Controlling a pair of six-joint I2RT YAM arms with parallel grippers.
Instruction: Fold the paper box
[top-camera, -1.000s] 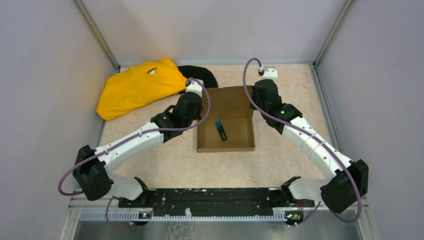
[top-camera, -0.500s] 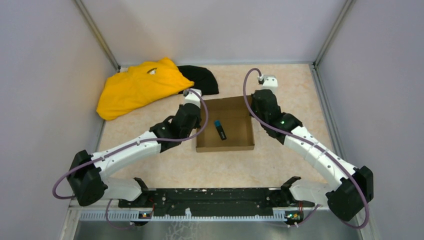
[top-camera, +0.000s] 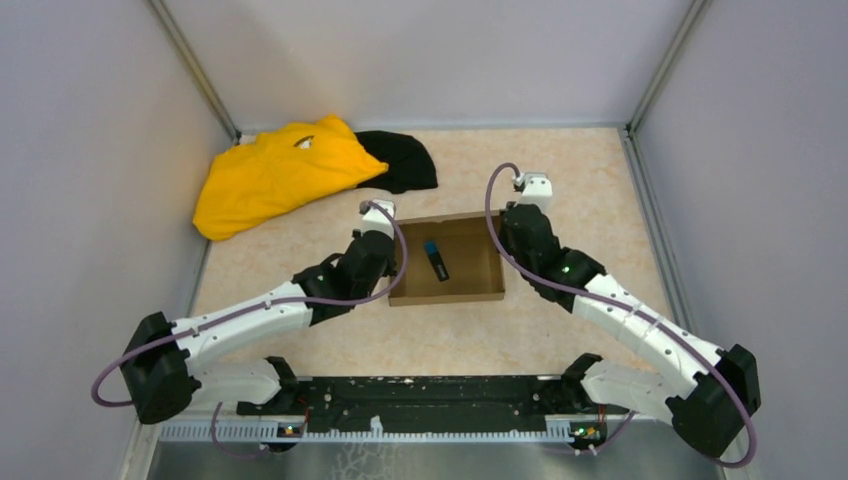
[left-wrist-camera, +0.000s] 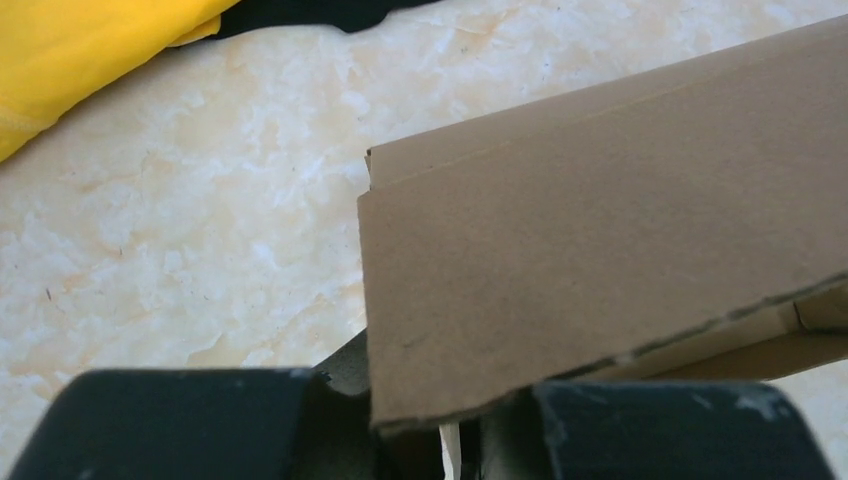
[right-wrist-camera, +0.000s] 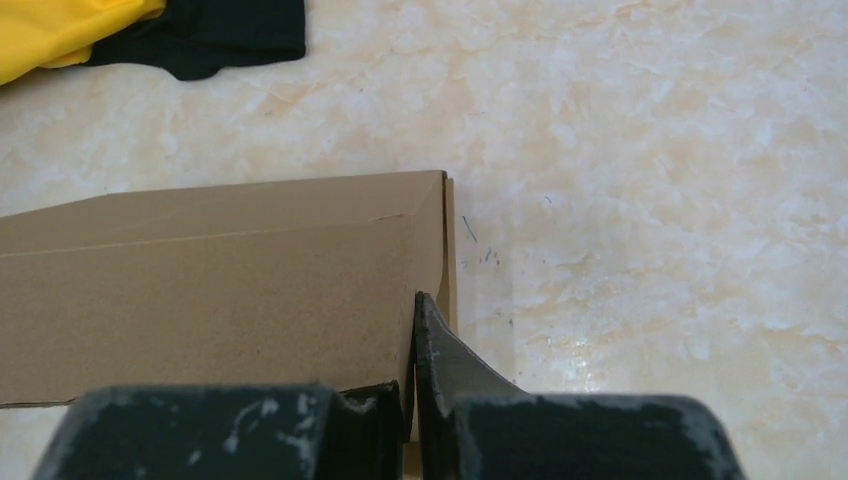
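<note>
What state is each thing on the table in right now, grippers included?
paper box: open on top, walls raised, gripped on both sides.
black and blue object: lying flat inside the paper box.
yellow cloth: crumpled, lying loose.
black cloth: crumpled, against the yellow cloth.
left gripper: shut on the paper box's wall.
right gripper: shut on the paper box's wall.

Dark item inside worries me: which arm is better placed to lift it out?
Left, probably: the item lies slightly nearer the paper box wall the left gripper clamps; right gripper holds the opposite one.

Paper box (left-wrist-camera: 600, 230) — right end off-frame in the left wrist view
</note>
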